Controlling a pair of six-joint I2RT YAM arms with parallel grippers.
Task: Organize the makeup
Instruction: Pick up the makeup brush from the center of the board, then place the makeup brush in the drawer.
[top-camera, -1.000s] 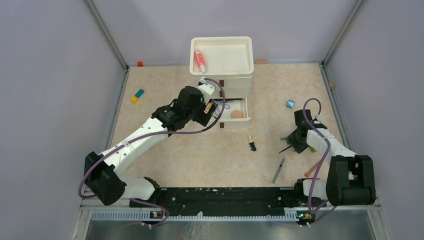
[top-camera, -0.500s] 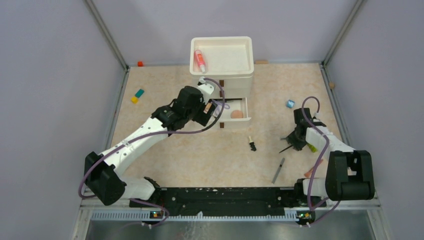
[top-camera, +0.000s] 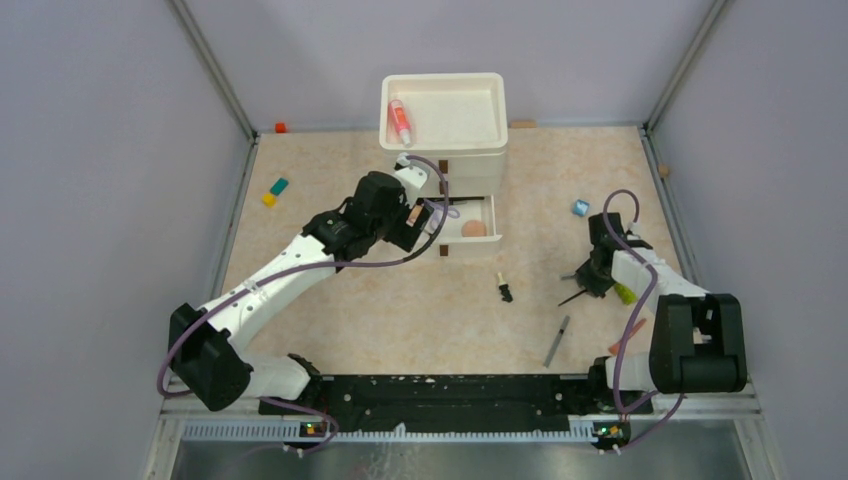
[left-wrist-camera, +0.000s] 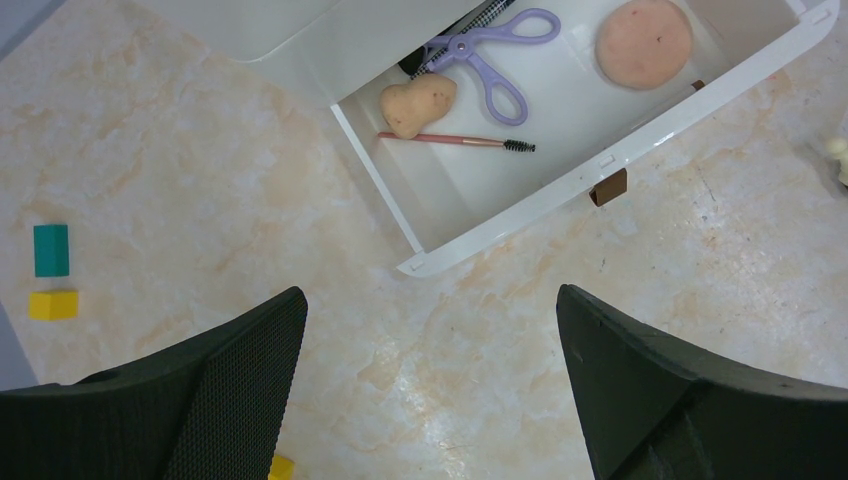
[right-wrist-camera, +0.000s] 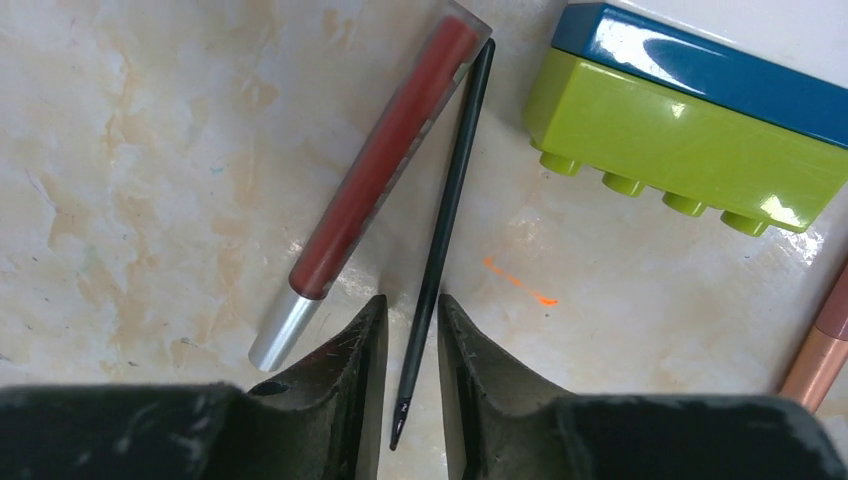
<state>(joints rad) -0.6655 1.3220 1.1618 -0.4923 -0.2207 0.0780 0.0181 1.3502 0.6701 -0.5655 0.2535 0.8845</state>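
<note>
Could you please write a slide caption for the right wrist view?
Right gripper straddles a thin black pencil lying beside a red tube.

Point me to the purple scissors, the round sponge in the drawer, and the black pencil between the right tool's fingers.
Scissors (left-wrist-camera: 459, 46): left wrist view, on the pivot.
Round sponge (left-wrist-camera: 644, 42): left wrist view, centre of its top face.
Pencil (right-wrist-camera: 446, 230): right wrist view, mid-shaft.

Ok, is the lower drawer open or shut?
Open: the drawer is pulled out, showing purple scissors, a round peach sponge, a teardrop sponge and a thin brush inside.
</note>
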